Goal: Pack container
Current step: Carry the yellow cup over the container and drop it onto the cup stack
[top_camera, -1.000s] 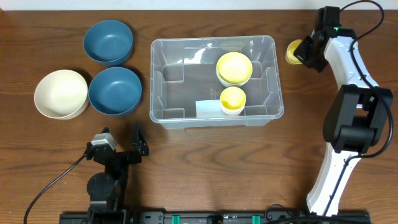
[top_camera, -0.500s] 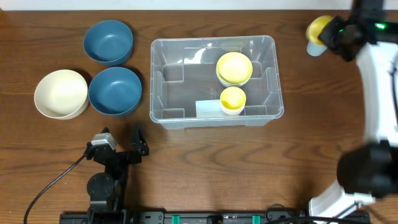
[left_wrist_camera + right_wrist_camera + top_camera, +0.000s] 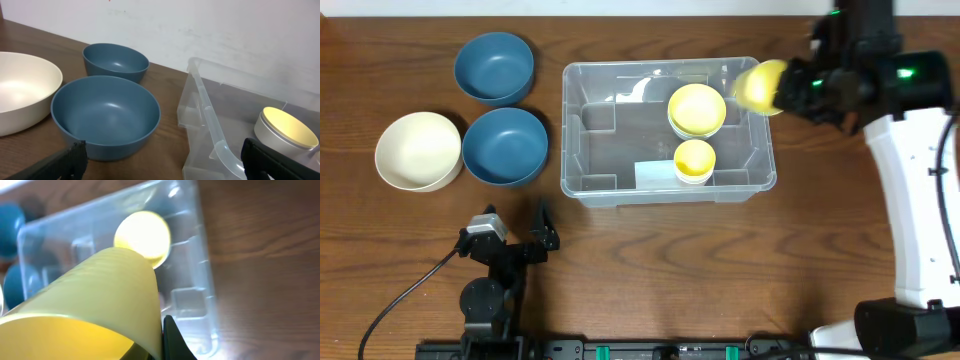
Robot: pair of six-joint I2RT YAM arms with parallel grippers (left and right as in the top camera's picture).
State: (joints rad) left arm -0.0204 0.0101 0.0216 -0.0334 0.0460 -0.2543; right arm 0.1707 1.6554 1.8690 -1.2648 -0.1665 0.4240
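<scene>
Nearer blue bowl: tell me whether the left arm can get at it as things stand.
Probably yes. The left claw is open and faces the nearer blue bowl, with only bare table between them and nothing stacked in it.

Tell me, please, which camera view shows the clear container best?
The overhead view: the whole container shows there, all four walls and its inner steps. The left wrist view catches only its left end and part of its inside. The right wrist view shows part of it, blurred and largely hidden behind the yellow cup.
</scene>
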